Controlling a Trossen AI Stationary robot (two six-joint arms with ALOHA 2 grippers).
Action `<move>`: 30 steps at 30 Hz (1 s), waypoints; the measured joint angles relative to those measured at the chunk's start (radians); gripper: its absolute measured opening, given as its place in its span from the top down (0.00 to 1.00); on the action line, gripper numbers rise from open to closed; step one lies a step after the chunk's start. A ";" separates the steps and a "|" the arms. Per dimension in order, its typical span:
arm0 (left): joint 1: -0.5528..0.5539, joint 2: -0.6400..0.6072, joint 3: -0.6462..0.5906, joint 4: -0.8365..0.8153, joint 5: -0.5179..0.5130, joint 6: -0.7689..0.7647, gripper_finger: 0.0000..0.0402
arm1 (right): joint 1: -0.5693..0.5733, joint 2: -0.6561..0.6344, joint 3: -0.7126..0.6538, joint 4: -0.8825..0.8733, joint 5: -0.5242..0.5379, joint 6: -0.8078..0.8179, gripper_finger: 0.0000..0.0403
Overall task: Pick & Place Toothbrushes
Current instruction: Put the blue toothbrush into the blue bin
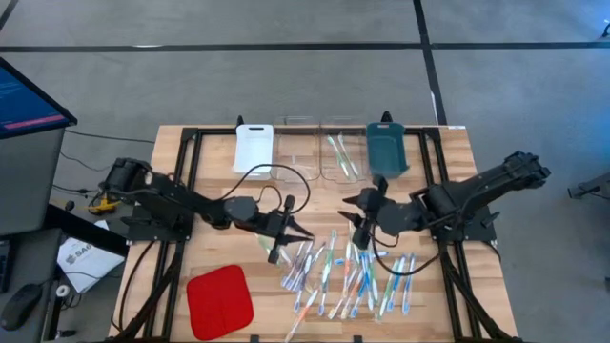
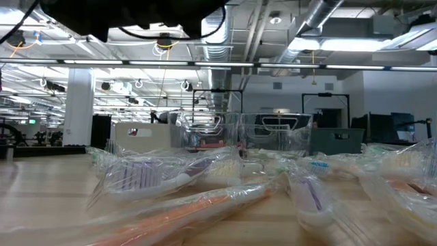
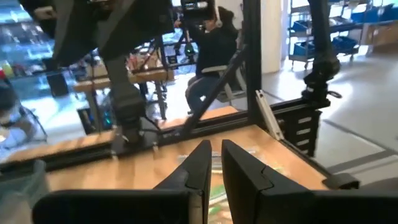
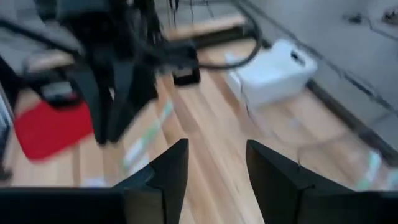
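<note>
On my wooden worktop [image 1: 448, 152] I see scattered toothbrushes [image 1: 348, 272], a red pad [image 1: 219, 300], and four trays [image 1: 319, 148].

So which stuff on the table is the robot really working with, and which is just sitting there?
For the job:
- toothbrushes piled on the table
- clear tray with two toothbrushes inside
- left gripper, right gripper

Just lying about:
- red pad
- white tray
- teal tray
- empty clear tray
</note>
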State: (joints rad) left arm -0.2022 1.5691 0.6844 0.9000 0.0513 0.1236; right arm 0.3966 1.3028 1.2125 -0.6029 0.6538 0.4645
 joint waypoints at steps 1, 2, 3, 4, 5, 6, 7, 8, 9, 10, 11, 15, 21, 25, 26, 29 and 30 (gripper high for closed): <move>-0.009 0.003 0.003 -0.001 0.001 -0.014 0.92 | 0.001 -0.001 0.000 -0.037 -0.001 0.022 0.61; -0.021 0.004 0.008 0.002 0.000 -0.023 0.92 | -0.003 -0.001 0.000 -0.060 -0.002 0.045 0.61; -0.038 0.003 0.009 0.004 -0.007 -0.024 0.92 | -0.010 -0.001 0.000 -0.072 -0.002 0.057 0.61; -0.060 -0.003 0.009 -0.007 -0.032 -0.025 0.92 | -0.015 -0.001 0.000 -0.074 -0.001 0.054 0.61; -0.085 -0.012 0.009 -0.025 -0.068 -0.024 0.92 | -0.016 -0.003 0.000 -0.072 0.000 0.032 0.61; -0.111 -0.022 0.009 -0.043 -0.112 -0.022 0.92 | -0.019 -0.009 0.000 -0.071 0.000 0.007 0.60; -0.136 -0.035 0.009 -0.065 -0.159 -0.013 0.92 | -0.021 -0.015 0.000 -0.066 0.001 -0.015 0.60; -0.160 -0.050 0.009 -0.093 -0.202 -0.003 0.92 | -0.020 -0.017 0.000 -0.051 0.000 -0.034 0.60; -0.184 -0.068 0.009 -0.128 -0.241 0.000 0.93 | -0.018 -0.018 0.000 -0.043 -0.001 -0.053 0.60; -0.204 -0.086 0.009 -0.158 -0.274 0.000 0.93 | -0.015 -0.020 0.000 -0.044 -0.005 -0.073 0.61; -0.221 -0.103 0.009 -0.186 -0.297 -0.002 0.94 | -0.008 -0.022 -0.001 -0.048 -0.007 -0.092 0.61; -0.262 -0.171 0.009 -0.299 -0.325 -0.057 0.97 | 0.016 -0.036 0.000 -0.044 -0.015 -0.231 0.61; -0.264 -0.247 0.009 -0.413 -0.178 -0.155 0.98 | 0.073 -0.040 0.000 -0.036 -0.054 -0.418 0.62; -0.262 -0.256 0.008 -0.373 -0.029 -0.101 0.97 | 0.088 -0.041 0.000 -0.009 -0.053 -0.423 0.62; -0.263 -0.251 0.008 -0.333 -0.017 -0.075 0.97 | 0.088 -0.041 0.000 0.000 -0.052 -0.423 0.62; -0.263 -0.218 0.008 -0.187 -0.013 -0.027 0.98 | 0.088 -0.041 0.000 0.025 -0.052 -0.422 0.62; -0.263 -0.204 0.008 -0.152 -0.014 -0.019 0.98 | 0.088 -0.041 0.000 0.030 -0.052 -0.422 0.62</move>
State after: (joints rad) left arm -0.4652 1.3646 0.6922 0.7481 0.0376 0.1044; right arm 0.4843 1.2621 1.2121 -0.5727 0.6018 0.0425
